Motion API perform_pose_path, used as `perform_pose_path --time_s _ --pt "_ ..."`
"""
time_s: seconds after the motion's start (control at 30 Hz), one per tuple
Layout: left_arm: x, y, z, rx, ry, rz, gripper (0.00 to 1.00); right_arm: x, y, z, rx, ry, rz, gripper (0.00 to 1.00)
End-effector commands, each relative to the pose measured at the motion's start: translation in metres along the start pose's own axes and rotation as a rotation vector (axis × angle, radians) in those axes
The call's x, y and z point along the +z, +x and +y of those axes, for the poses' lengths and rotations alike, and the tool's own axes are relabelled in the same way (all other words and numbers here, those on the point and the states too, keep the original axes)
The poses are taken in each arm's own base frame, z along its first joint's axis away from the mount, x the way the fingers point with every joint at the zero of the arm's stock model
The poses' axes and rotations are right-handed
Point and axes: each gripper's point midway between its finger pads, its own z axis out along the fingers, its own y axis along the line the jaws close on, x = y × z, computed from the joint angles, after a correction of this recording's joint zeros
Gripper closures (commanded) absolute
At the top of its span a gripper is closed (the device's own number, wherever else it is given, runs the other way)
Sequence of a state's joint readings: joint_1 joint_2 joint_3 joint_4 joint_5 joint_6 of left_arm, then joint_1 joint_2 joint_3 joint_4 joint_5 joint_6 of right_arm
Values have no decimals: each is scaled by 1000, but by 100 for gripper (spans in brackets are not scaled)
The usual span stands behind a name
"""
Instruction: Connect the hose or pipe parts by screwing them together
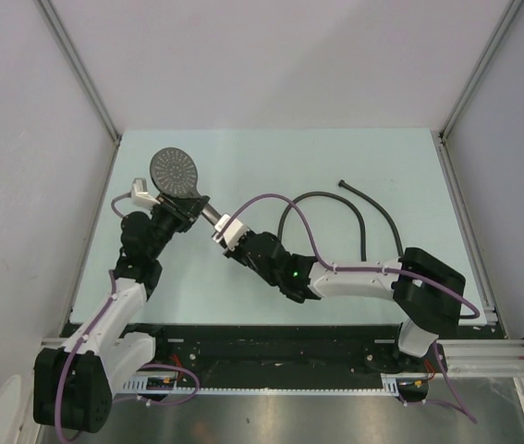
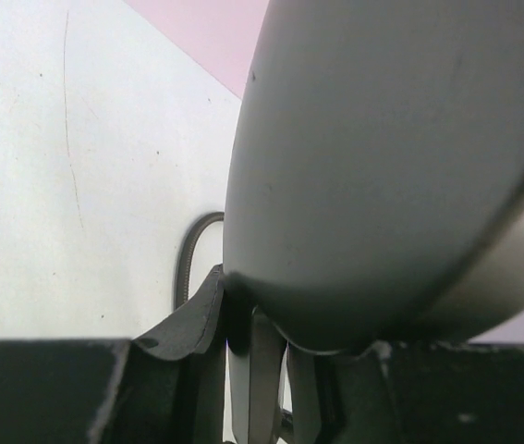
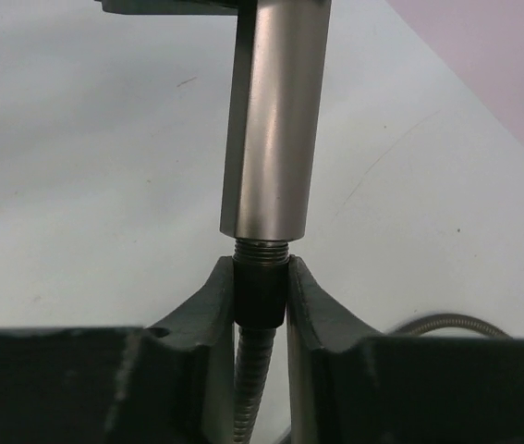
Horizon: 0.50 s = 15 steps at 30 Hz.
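Note:
The dark grey shower head [image 1: 174,172] is held above the table, its dotted face up, and its rounded back [image 2: 391,166] fills the left wrist view. My left gripper [image 1: 180,211] [image 2: 285,319] is shut on the handle just below the head. The handle [image 3: 275,120] points toward my right gripper [image 1: 223,229] [image 3: 261,268], which is shut on the black nut [image 3: 261,294] at the hose end. The nut sits against the handle's threads [image 3: 262,248], a few of which still show. The ribbed hose [image 3: 250,370] runs back between the fingers and loops over the table [image 1: 322,196].
The hose's free end [image 1: 345,185] lies at the back right of the pale green table [image 1: 382,157]. Purple cables [image 1: 280,199] arch over the right arm. White walls and metal rails [image 1: 465,213] enclose the table on three sides.

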<state>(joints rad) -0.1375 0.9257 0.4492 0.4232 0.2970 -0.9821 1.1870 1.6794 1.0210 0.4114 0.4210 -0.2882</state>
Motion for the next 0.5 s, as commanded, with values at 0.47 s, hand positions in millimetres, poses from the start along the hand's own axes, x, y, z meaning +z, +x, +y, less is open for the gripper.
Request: perform_pose_path --time_s 0.47 --pt "-30 10 -94 109 493 -63 100 -37 -80 -44 406 -631 -310 100"
